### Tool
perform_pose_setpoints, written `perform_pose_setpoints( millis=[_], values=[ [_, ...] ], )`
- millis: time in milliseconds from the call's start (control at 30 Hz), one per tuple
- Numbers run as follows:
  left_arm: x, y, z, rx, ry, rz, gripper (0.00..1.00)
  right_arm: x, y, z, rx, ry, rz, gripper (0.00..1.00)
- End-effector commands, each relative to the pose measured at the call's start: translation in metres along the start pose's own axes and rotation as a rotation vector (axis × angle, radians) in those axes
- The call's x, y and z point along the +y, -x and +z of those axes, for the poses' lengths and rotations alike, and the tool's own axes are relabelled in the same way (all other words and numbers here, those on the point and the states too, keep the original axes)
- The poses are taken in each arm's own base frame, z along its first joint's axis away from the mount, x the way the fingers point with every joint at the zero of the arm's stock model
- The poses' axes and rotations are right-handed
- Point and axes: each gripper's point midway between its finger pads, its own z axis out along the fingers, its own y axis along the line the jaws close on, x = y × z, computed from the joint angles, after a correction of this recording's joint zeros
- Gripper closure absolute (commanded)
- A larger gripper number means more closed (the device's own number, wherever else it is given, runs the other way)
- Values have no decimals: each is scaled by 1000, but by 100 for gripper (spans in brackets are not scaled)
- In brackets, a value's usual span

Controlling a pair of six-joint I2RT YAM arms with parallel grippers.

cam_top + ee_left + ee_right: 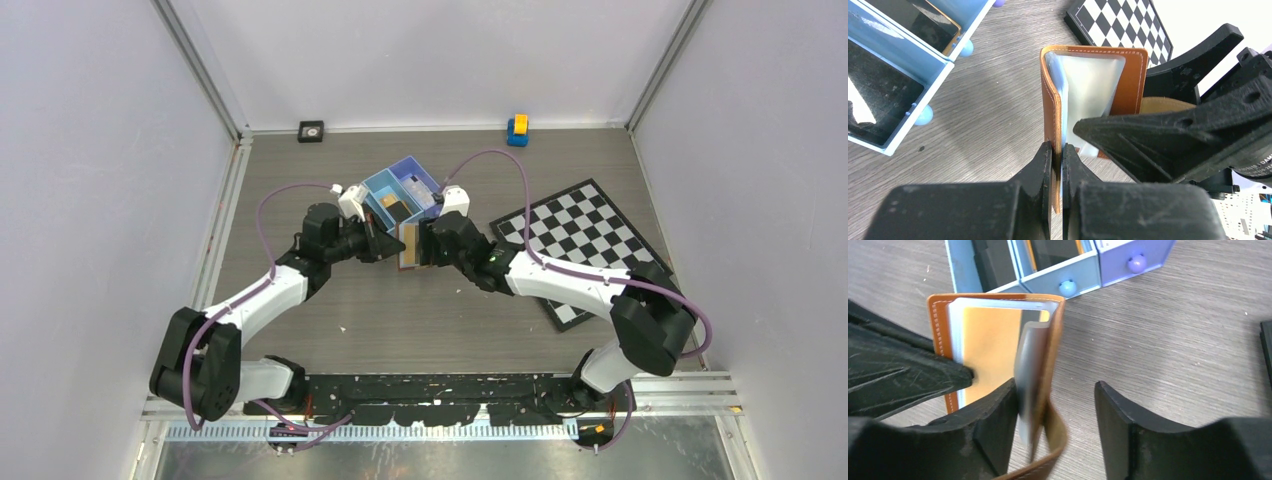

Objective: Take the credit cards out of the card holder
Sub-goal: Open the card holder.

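Two brown covers of the card holder point(409, 247) stand splayed open and upright above the middle of the table point(400, 320). The holder is off the surface, between the two arms. An orange card point(990, 347) sits in the pale inner sleeve at the left of the right wrist view. A pale card point(1088, 85) shows in the pocket at the centre of the left wrist view. The strap point(1055, 440) hangs loose at the bottom of the right wrist view. The left gripper point(1058, 165) has its jaws closed tight on the edge of one cover. The right gripper point(1054, 390) has its jaws apart around the other cover and a blurred pale edge, with a clear gap on one side. The likely failure is those jaws closing on leather and card together. The pull would then drag the whole holder out of the thin pinch, or twist it. A card gripped only by its corner could also slide free and drop. Just beyond the holder, towards the top of the overhead view, is a blue tray point(1048, 277) with dark contents. A chequered board point(585, 240) lies to the right. The table is grey wood-grain, enclosed by plain white walls point(100, 150). A yellow-and-blue block point(517, 128) and a black square point(311, 131) sit at its far edge.
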Motion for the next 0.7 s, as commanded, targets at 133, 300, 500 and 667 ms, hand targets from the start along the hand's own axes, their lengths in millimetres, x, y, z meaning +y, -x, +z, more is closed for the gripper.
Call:
perform_pose_setpoints(
  millis=[133, 300, 500, 667],
  values=[
    [-19, 21, -5, -57, -45, 52, 100, -17, 31, -9, -115, -110, 45, 47],
    [-17, 21, -5, -63, -34, 51, 100, -30, 37, -16, -135, -162, 47, 28],
    [-20, 22, -5, -74, -59, 39, 100, -47, 44, -22, -137, -207, 76, 27],
    [-24, 24, -6, -78, -96, 13, 100, -65, 49, -25, -145, -246, 133, 37]
  ],
)
